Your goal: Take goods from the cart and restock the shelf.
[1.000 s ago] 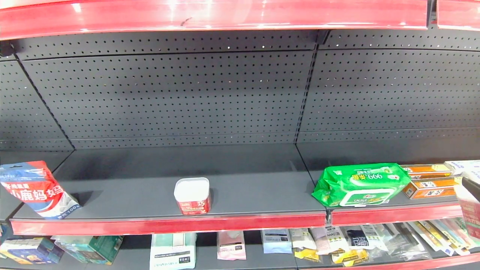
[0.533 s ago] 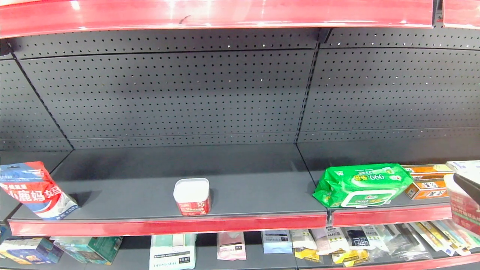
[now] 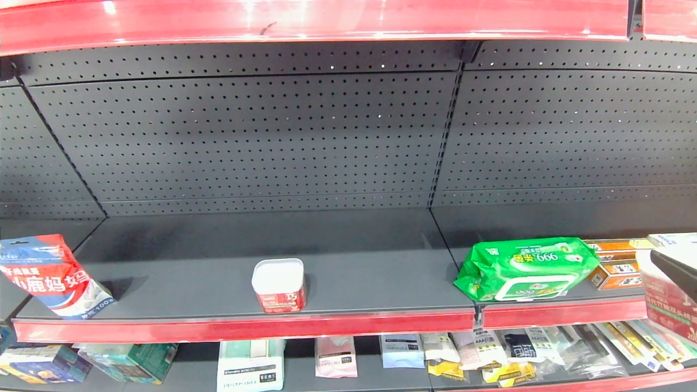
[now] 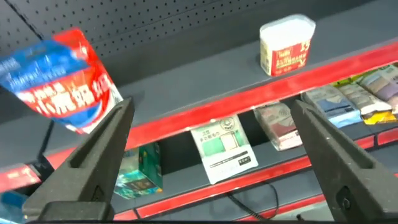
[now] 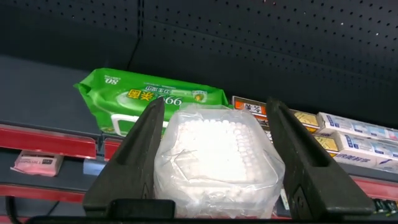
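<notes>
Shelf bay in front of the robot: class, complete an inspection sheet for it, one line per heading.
Surface: dark grey shelf, mostly bare, with a red rail along its front edge.
Job's things: wrapped tub in the right claw; red-and-white tub, green wipes pack, tilted red-and-blue pouch and orange boxes on the shelf.
Clutter: nothing seen.
Claws: left claw open, empty; right claw shut on the wrapped tub.
Cables: thin dark cable looping low, near the lower shelf.
Surroundings: perforated back panel; lower shelf holding small packets.
</notes>
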